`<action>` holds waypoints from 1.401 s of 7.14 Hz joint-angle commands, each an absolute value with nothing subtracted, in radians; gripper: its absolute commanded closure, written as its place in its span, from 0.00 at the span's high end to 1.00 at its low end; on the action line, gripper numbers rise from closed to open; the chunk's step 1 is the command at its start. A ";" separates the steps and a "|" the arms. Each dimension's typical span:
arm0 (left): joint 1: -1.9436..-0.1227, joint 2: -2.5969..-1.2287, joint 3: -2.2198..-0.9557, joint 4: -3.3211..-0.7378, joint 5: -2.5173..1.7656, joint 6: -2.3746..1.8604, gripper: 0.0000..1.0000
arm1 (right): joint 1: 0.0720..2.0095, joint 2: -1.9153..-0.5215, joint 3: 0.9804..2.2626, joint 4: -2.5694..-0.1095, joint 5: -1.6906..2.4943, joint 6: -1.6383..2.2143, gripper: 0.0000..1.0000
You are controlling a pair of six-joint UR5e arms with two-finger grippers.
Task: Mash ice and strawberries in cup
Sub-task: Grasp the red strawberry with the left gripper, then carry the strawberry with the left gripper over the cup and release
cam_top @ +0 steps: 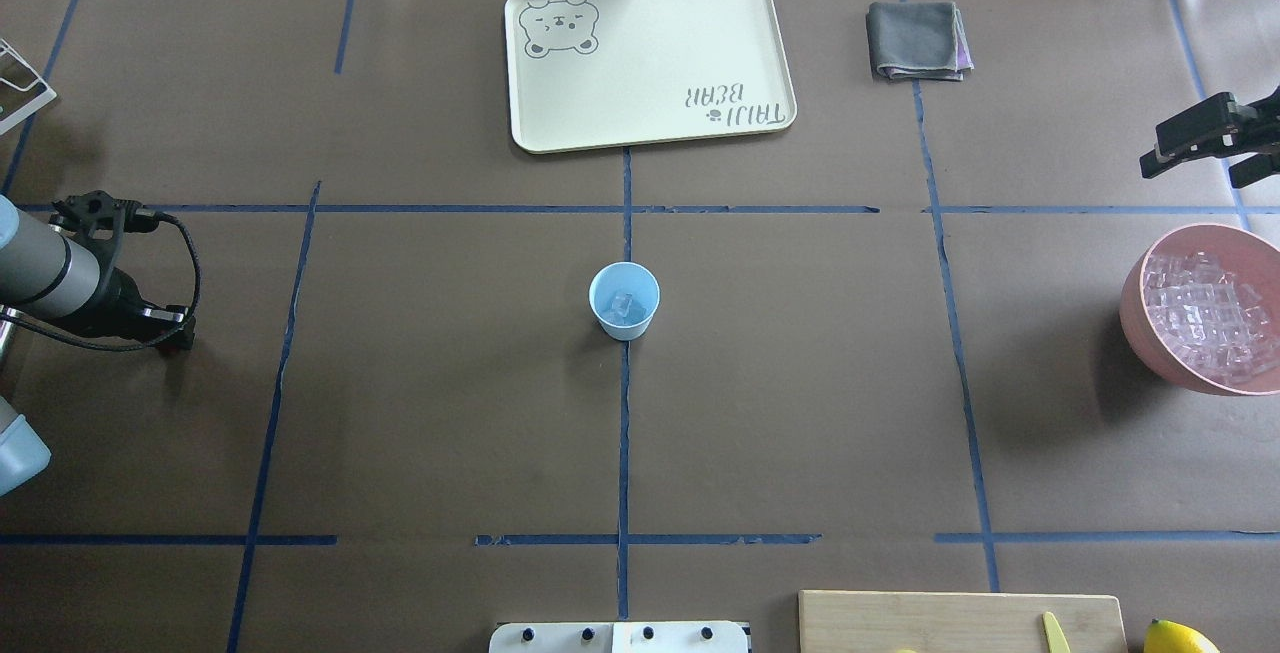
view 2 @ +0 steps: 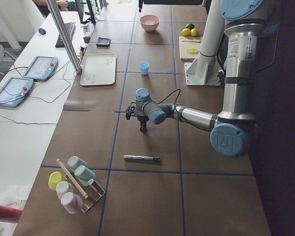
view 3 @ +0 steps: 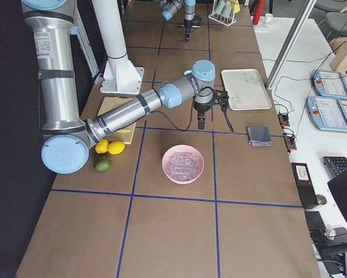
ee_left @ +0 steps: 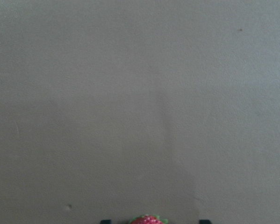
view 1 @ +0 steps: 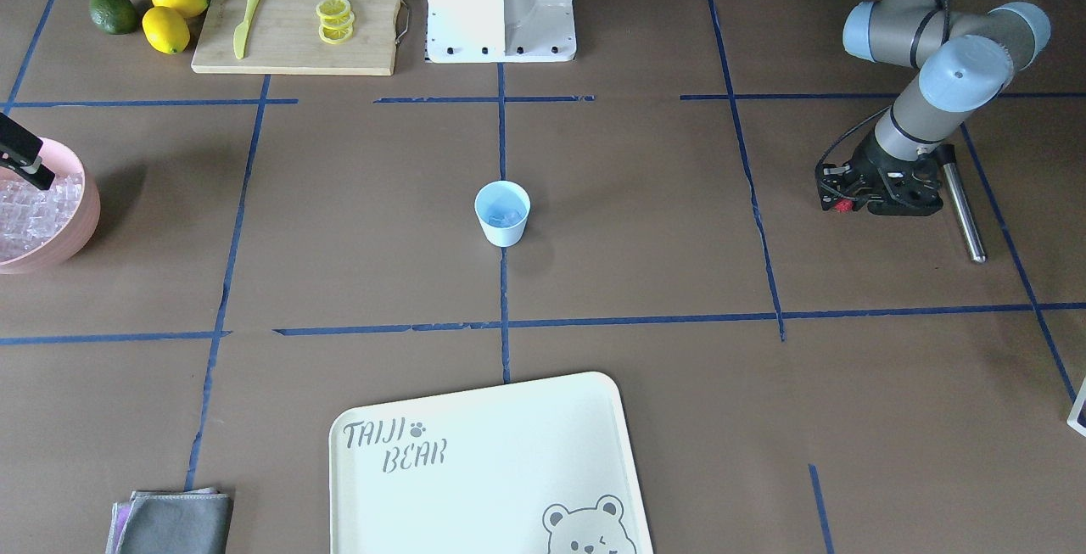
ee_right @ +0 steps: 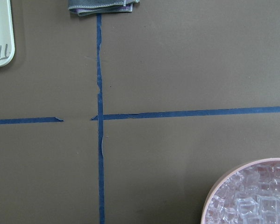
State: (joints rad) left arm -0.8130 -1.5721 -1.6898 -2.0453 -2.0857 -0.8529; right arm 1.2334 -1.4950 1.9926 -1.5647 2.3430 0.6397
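The light blue cup [view 1: 502, 213] stands at the table's centre, also in the overhead view [cam_top: 624, 301], with a few clear ice cubes [cam_top: 625, 306] inside. My left gripper [view 1: 838, 199] is low over the table at my far left. It is open, and a small red strawberry [ee_left: 147, 219] lies between its fingertips, with gaps on both sides. My right gripper [cam_top: 1190, 173] hangs open and empty beside the far rim of the pink bowl [cam_top: 1135, 303], which is full of ice cubes [cam_top: 1205, 318].
A metal rod [view 1: 963, 202] lies just beside the left gripper. A cream tray [view 1: 509, 452] and a grey cloth [view 1: 174, 522] are on the far side. A cutting board [view 1: 297, 53] with knife and lemon slices, lemons [view 1: 174, 15] and a green fruit [view 1: 114, 11] sit near my base.
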 commanded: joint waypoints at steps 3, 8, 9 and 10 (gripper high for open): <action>-0.815 -1.659 -1.774 -2.033 -2.092 -0.958 0.00 | 1.235 -1.497 1.994 -1.565 2.344 0.640 1.00; -0.613 -2.107 -1.789 -2.026 -2.079 -1.555 0.00 | 1.236 -1.506 1.997 -1.563 2.345 0.640 1.00; -0.556 -2.188 -1.711 -2.026 -1.989 -1.562 0.00 | 1.236 -1.511 2.002 -1.563 2.345 0.640 1.00; -0.545 -2.242 -1.650 -2.028 -1.950 -1.563 0.00 | 1.238 -1.514 2.012 -1.565 2.348 0.640 1.00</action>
